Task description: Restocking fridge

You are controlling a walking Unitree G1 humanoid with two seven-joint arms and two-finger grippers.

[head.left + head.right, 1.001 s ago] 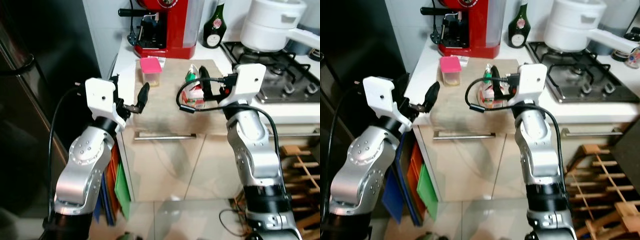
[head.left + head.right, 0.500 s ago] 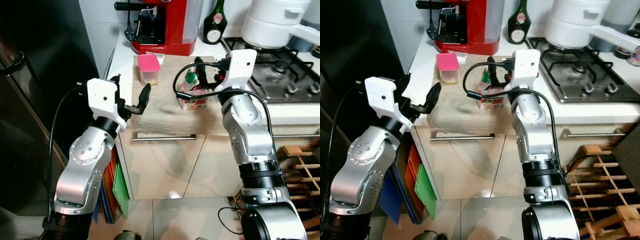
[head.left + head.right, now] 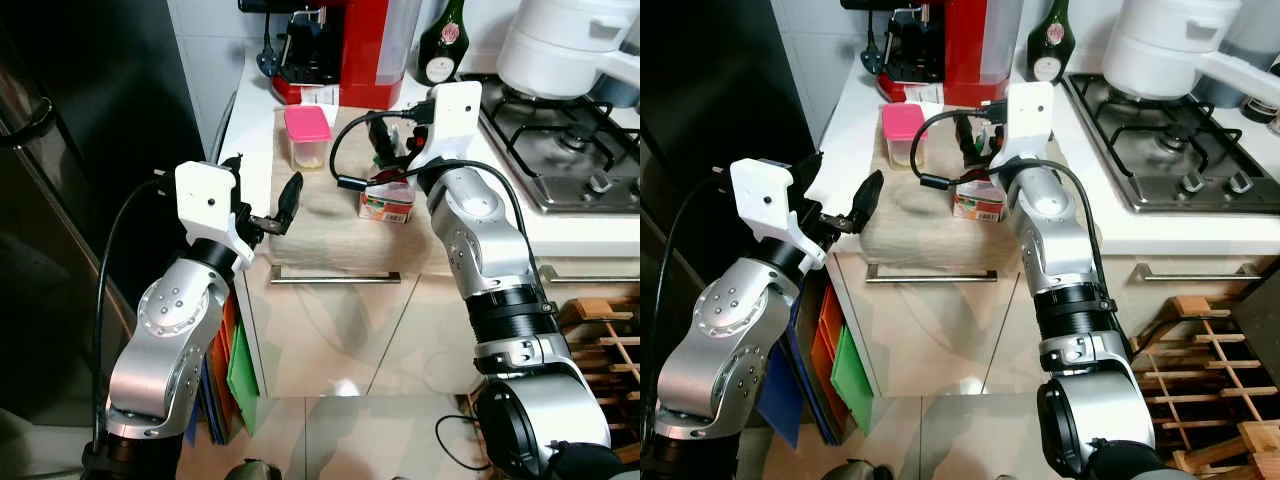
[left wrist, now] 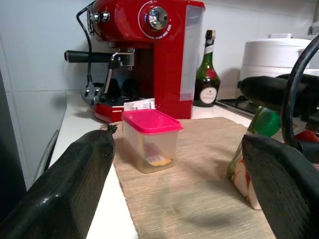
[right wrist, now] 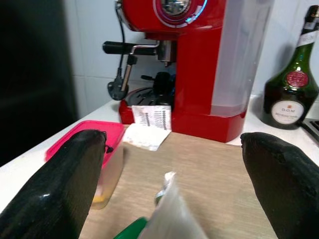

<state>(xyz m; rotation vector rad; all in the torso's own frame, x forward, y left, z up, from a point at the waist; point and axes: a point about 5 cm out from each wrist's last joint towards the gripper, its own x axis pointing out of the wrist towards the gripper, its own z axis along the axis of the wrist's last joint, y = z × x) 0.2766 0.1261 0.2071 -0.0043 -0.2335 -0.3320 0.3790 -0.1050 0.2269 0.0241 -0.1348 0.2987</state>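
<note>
Juice carton [image 3: 386, 196] is standing mid-mat [image 3: 320, 215] on the counter, the right gripper [image 3: 390, 150] hovering spread-fingered over its gabled top. Likely light and crushable, it is asking for its flat sides; the left gripper [image 3: 270, 205], also spread, is waiting by the counter's front edge.

A small juice carton [image 3: 386, 200], printed with red fruit and topped by a green screw cap [image 4: 264, 122], is seen standing upright on the woven beige mat [image 3: 335, 215] that is laid over the white counter. A clear plastic container [image 3: 307, 137] closed with a pink lid [image 4: 151, 121] is set further back on the same mat, near the carton but apart from it, and something pale yellow can be made out at its bottom.
</note>
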